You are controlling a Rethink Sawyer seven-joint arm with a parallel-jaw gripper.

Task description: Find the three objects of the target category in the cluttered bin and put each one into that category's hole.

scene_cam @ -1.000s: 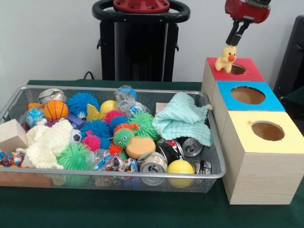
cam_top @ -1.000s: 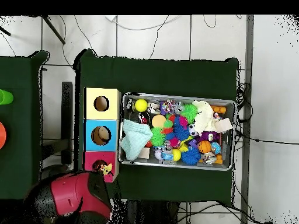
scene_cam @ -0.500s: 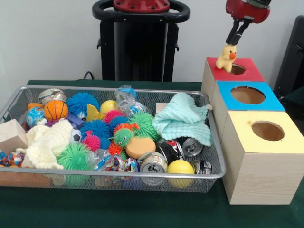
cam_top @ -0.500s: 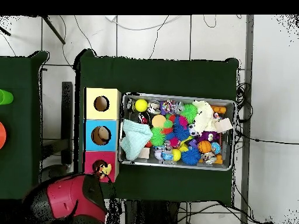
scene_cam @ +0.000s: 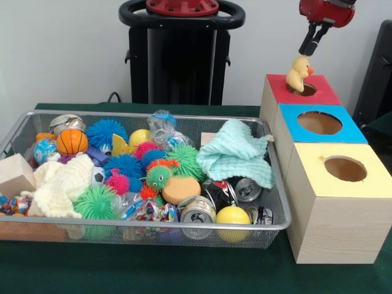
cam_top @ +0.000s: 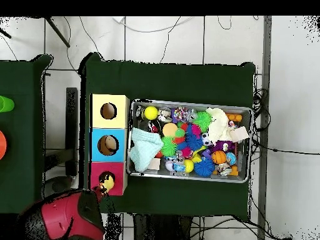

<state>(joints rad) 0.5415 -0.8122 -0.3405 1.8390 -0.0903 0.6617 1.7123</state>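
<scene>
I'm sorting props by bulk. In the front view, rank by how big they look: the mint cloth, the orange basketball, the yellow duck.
1. mint cloth, clearly largest.
2. and 3. orange basketball and yellow duck look alike in size; the duck sits farther from the camera, so I won't rank them.

A mint-green cloth [scene_cam: 236, 160] lies crumpled, and the other clutter sits round it. Touching its lower edge are two crushed cans [scene_cam: 247, 188]; just below those lie a yellow ball [scene_cam: 233, 215] and a silver can [scene_cam: 197, 211] end-on. Beside the cloth, toward the picture's left, sits a green spiky ball [scene_cam: 185, 159] with an orange disc [scene_cam: 180, 188] under it. Well apart from the cloth on that side lie a blue spiky ball [scene_cam: 105, 131], a small basketball [scene_cam: 72, 141], a cream knitted cloth [scene_cam: 58, 184] and a wooden block [scene_cam: 15, 174]. A dark green tablecloth [scene_cam: 184, 269] spreads beneath everything.
</scene>
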